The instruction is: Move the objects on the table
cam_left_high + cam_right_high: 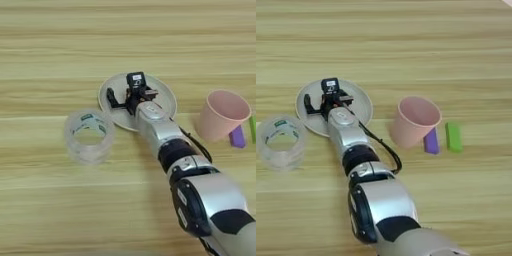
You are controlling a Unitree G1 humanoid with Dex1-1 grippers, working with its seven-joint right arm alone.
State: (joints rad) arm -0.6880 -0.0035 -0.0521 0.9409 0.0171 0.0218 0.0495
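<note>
The pale round plate (pixel 164 98) lies at the middle of the wooden table (pixel 60 45). My right gripper (pixel 123 90) hovers over or rests in the plate, its silver forearm reaching in from the bottom right. Its two black fingers stand apart, one to the left and one at the plate's far side, with nothing between them. The clear tape roll (pixel 89 136) with green print stands just left of the plate, apart from the gripper. A small bright-green block (pixel 454 137) lies far to the right.
A pink cup (pixel 413 122) stands upright to the right of the plate, its mouth facing up. A purple block (pixel 431 141) sits between the cup and the green block.
</note>
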